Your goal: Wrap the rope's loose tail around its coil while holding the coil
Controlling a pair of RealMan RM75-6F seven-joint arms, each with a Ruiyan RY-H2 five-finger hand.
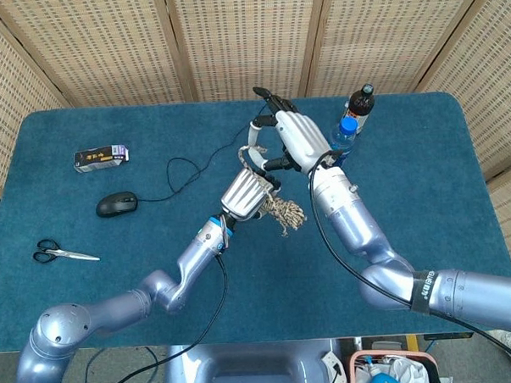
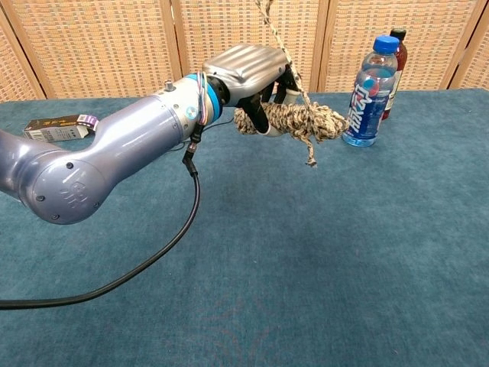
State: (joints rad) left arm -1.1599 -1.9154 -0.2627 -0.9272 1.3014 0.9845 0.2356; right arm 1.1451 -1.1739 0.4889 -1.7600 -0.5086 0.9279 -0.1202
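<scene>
So the left robot hand (image 2: 248, 73) has its fingers wrapped around the rope coil (image 2: 294, 121), holding it up off the blue table (image 1: 115, 274), and the coil sticks out sideways from the fist toward the water bottle (image 2: 369, 88). A short frayed end dangles off the underside of the coil. The loose tail (image 2: 281, 42) runs from the top of the coil straight up and out of the chest view. In the head view you can see where it goes: it climbs to the right robot hand (image 1: 294, 139), which sits above and behind the coil with the tail (image 1: 252, 153) running along its thumb side, while the other fingers point away toward the back of the table. I honestly can't tell from these shots if the tail is actually pinched or just draped over a finger. The water bottle with the blue cap stands just beside a dark cola bottle (image 1: 361, 102) at the far edge of the table. Off to the left side there's a black mouse (image 1: 117, 203) with its cable (image 1: 182, 171) snaking across, scissors (image 1: 59, 251) near the front, and a small dark box (image 1: 100, 157) further back.
</scene>
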